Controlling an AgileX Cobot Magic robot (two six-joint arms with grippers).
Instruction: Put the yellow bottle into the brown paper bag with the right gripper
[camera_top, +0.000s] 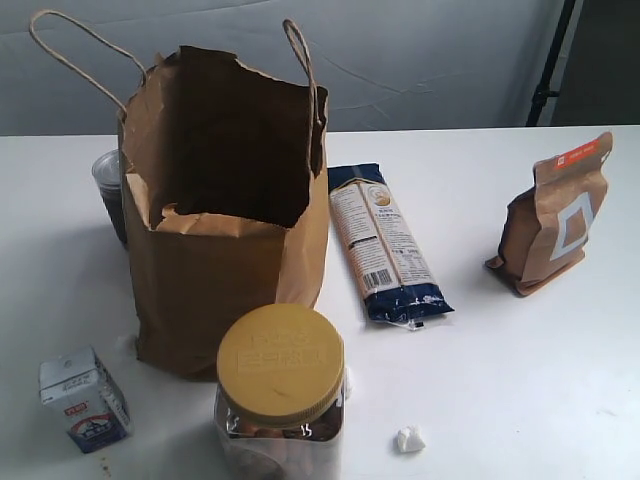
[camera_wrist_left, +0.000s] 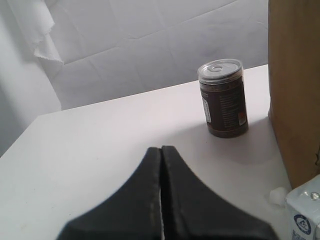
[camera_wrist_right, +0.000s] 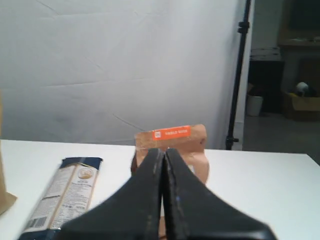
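Note:
The brown paper bag (camera_top: 225, 230) stands open at the left of the white table, torn rim up and both cord handles raised; its side (camera_wrist_left: 295, 90) also shows in the left wrist view. The yellow bottle is not in any view. My right gripper (camera_wrist_right: 164, 151) is shut with nothing between its fingers and faces the small brown pouch (camera_wrist_right: 172, 140). My left gripper (camera_wrist_left: 161, 149) is shut and empty, well above the table near the bag's left side. Neither arm shows in the exterior view.
A clear jar with a yellow lid (camera_top: 281, 390) stands at the front. A blue noodle packet (camera_top: 385, 243) lies right of the bag. The brown pouch (camera_top: 555, 215) stands far right. A dark can (camera_wrist_left: 222, 98) sits behind the bag, a small milk carton (camera_top: 85, 398) front left.

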